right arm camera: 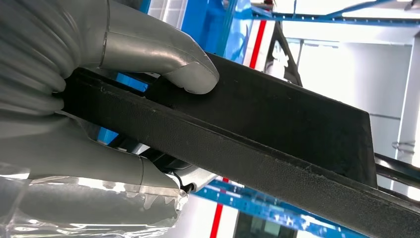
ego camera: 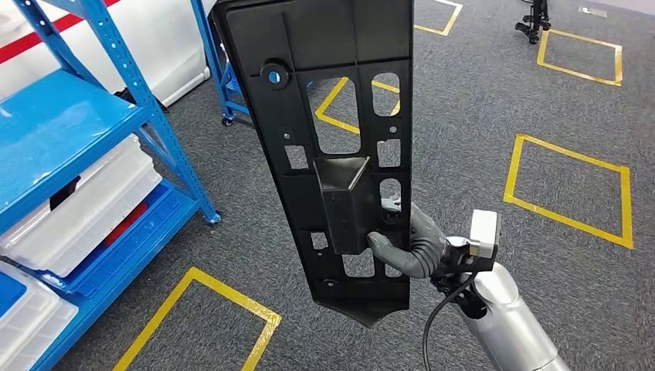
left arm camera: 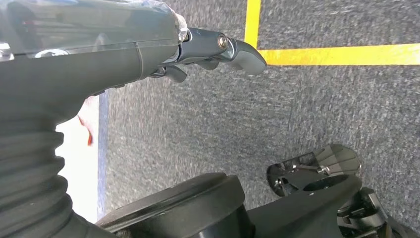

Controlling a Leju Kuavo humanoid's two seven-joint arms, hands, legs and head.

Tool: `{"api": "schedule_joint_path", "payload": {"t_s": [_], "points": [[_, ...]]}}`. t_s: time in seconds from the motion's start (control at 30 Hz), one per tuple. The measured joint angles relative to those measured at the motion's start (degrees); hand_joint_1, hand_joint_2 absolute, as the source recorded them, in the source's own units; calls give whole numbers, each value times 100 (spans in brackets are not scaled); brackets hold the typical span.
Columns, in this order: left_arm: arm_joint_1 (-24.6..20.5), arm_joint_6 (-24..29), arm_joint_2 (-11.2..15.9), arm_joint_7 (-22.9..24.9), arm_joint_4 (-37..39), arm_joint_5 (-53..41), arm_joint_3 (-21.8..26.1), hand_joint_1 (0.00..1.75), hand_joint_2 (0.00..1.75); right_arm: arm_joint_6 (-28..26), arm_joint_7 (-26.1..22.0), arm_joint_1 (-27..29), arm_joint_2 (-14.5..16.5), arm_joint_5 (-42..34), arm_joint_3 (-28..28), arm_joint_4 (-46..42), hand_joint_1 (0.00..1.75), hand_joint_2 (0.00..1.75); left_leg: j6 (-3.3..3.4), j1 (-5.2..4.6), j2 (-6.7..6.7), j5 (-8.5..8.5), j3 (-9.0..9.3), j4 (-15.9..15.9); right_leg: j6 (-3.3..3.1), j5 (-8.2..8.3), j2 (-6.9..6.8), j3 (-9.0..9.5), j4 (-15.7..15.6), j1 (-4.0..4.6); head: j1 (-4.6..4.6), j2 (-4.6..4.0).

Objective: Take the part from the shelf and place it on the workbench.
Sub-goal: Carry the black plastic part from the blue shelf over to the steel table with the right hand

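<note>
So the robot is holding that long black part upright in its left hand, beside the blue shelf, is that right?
Not quite: it is the right hand that holds the black part, as the head view shows. The left hand hangs over the floor, holding nothing. The rest is right: the part stands upright beside the blue shelf.

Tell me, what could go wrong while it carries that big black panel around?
The right hand grips the long black part low down, at one small spot, so most of the panel stands tall above the grip; it might tilt or slip. The blue shelf stands close beside the panel, so a turn could knock its top end against the frame. The panel also covers much of the head view, which may hide what lies ahead.
</note>
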Motion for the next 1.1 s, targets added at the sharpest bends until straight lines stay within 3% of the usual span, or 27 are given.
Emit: {"api": "schedule_joint_path", "payload": {"t_s": [0.07, 0.1, 0.17, 0.23, 0.3, 0.37, 0.4, 0.43, 0.5, 0.57, 0.6, 0.67, 0.7, 0.77, 0.83, 0.9, 0.93, 0.97, 1.03, 1.1], "points": [[6, 1, 4, -7, 0, -3, -1, 0, 175, 1, -2, 0, 0, 1, -5, -1, 171, 175, -74, -23, 92, -60, 20, 32, -60, 138, -155, 303, -569, 41, -1, 0], [8, 3, 6, -11, 0, -4, -1, 0, 175, 2, -5, 3, 0, 1, -8, -1, 171, 175, -111, -38, 134, -87, 24, 36, -102, 112, -171, 335, -643, 68, -1, 0], [8, 9, 7, -16, 0, -6, 0, 0, 175, 3, -20, 16, -1, 0, -22, -2, 171, 175, -177, -36, 204, -130, 57, 33, -184, 102, -50, 323, -647, 80, 0, 0], [5, 13, 7, -22, 0, -10, 0, 0, 175, 10, -44, 18, -9, 0, -37, -3, 171, 175, -232, -11, 66, -289, 18, 213, -257, 105, 55, 332, -669, 69, -1, 0], [-13, 13, 7, -30, 0, -7, 1, 0, 175, 19, -61, 12, -17, 0, -42, -3, 171, 175, -247, -8, -162, -647, -258, 836, -314, 105, 141, 340, -677, 69, -1, 0], [-62, 10, 7, -35, 0, 3, 3, 0, 175, 28, -65, 14, -17, 3, -41, -2, 171, 175, -237, -23, -231, -933, -621, 1595, -341, 97, 245, 344, -668, 96, 0, 0], [-82, 9, 7, -36, 0, 6, 3, 0, 175, 31, -65, 14, -17, 7, -40, -2, 171, 175, -225, -27, -238, -924, -709, 1761, -348, 91, 310, 350, -661, 109, 0, 0], [-90, 9, 7, -33, 0, 6, 3, 0, 175, 32, -66, 14, -17, 13, -39, -4, 171, 175, -205, -28, -244, -798, -699, 1705, -350, 86, 380, 359, -654, 120, 0, 0], [-66, 13, 7, -27, 0, 5, 3, 0, 175, 30, -67, 14, -17, 21, -38, -20, 171, 175, -146, -27, -381, -326, -453, 1026, -342, 74, 530, 378, -641, 127, 0, 0], [-36, 20, 7, -26, 0, 6, 7, 0, 175, 19, -79, 8, -17, 25, -36, -42, 171, 175, -98, -19, -621, -44, -223, 384, -301, 80, 669, 360, -616, 128, 0, 0], [-29, 24, 7, -28, 0, 8, 9, 0, 175, 8, -87, 11, -17, 26, -36, -51, 171, 175, -83, -23, -693, -26, -179, 245, -268, 92, 725, 336, -613, 117, 0, 0], [-38, 30, 4, -31, 0, 8, 12, 0, 175, -13, -101, 21, -17, 29, -39, -64, 171, 175, -47, -28, -641, -42, -138, 164, -187, 130, 822, 299, -631, 98, 0, 0], [-41, 30, 0, -30, 0, 7, 12, 0, 175, -20, -110, 30, -14, 31, -43, -73, 171, 175, -10, -23, -583, -17, -121, 134, -156, 126, 770, 284, -624, 100, 0, 0], [-35, 31, -7, -29, 0, 4, 12, 0, 175, -28, -137, 27, -2, 34, -49, -90, 171, 175, 67, -6, -446, 29, -87, 66, -117, -45, 511, 150, -348, 119, 0, 0], [-15, 33, -7, -22, 0, 3, 13, 0, 175, -39, -167, 34, 12, 40, -50, -99, 171, 175, 100, -25, -312, 34, -79, 53, -90, -382, 275, -179, 342, 101, 0, 0], [-8, 33, -2, 0, 0, -1, 14, 0, 175, -50, -190, 68, 17, 47, -50, -100, 171, 175, 101, -38, -181, 21, -77, 58, -59, -531, 230, -448, 893, 66, 0, 0], [-8, 33, 0, 11, 0, -4, 14, 0, 175, -53, -199, 83, 17, 51, -50, -101, 171, 175, 96, -40, -116, 11, -70, 60, -49, -456, 213, -437, 878, 55, 0, 0], [-8, 33, 2, 19, 0, -8, 14, 0, 175, -53, -209, 93, 17, 55, -50, -105, 171, 175, 85, -40, -53, -4, -56, 64, -46, -291, 179, -301, 627, 48, 0, 0], [-5, 33, 3, 24, 0, -17, 14, 0, 175, -54, -224, 93, 19, 59, -52, -128, 171, 175, 46, -54, 57, -48, -18, 74, -71, 15, -43, 131, -177, 79, 0, 0], [5, 33, 6, 26, 0, -22, 14, 0, 175, -56, -234, 88, 23, 59, -55, -162, 171, 175, -13, -81, 153, -94, 4, 83, -137, 85, -190, 351, -614, 135, 0, 0]]}}
